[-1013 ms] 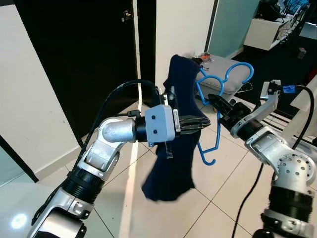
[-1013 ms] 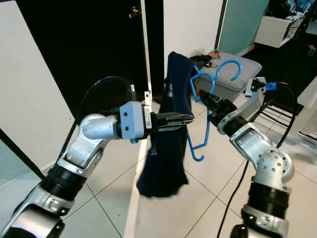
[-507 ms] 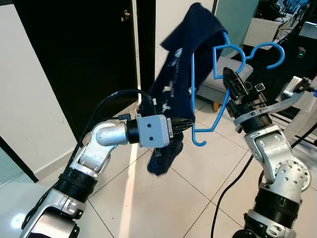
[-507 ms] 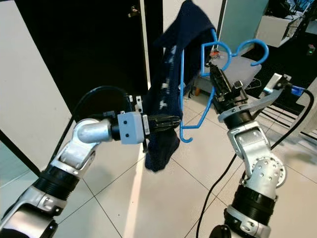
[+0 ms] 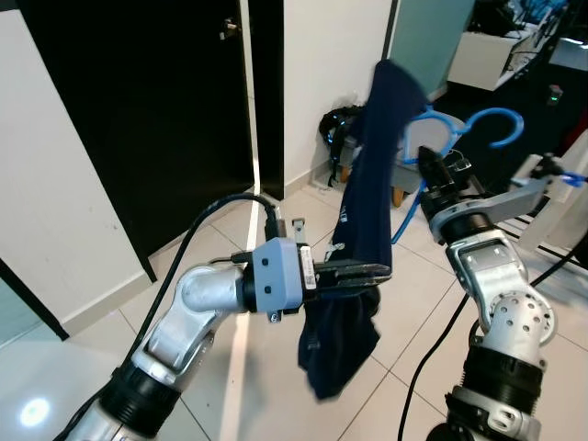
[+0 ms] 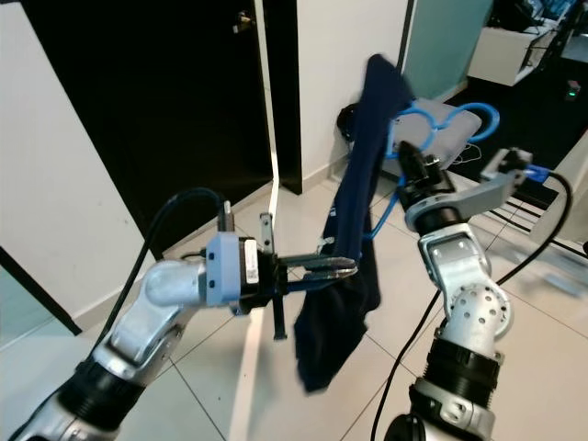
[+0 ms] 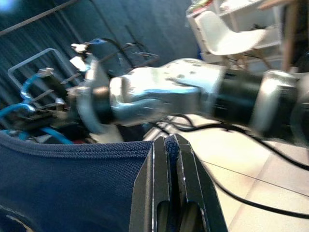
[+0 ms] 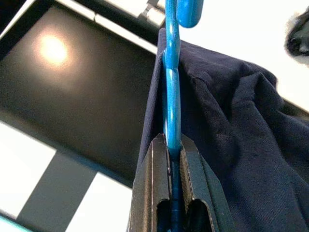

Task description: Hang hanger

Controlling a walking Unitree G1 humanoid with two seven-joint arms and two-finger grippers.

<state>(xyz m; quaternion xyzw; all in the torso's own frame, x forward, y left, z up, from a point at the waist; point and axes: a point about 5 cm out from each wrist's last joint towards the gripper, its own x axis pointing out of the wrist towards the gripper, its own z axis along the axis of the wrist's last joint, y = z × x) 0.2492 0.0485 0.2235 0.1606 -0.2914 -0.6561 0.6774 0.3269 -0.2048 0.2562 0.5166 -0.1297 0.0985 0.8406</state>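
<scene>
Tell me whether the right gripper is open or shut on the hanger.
Shut. The right gripper has both black fingers pressed against the blue hanger, the navy garment draped beside it.

My left gripper (image 7: 171, 145) pinched tight on the edge of the navy garment (image 7: 67, 186), my right arm (image 7: 193, 99) stretched across beyond it, bits of blue hanger (image 7: 21, 108) behind.

Bright blue plastic hanger (image 5: 478, 121), navy garment (image 5: 367, 211) with small white markings, black-fingered left claw (image 5: 377, 272) on silver arm with pale blue wrist block, black door (image 5: 138, 119), white glossy floor tiles (image 5: 413, 303)
</scene>
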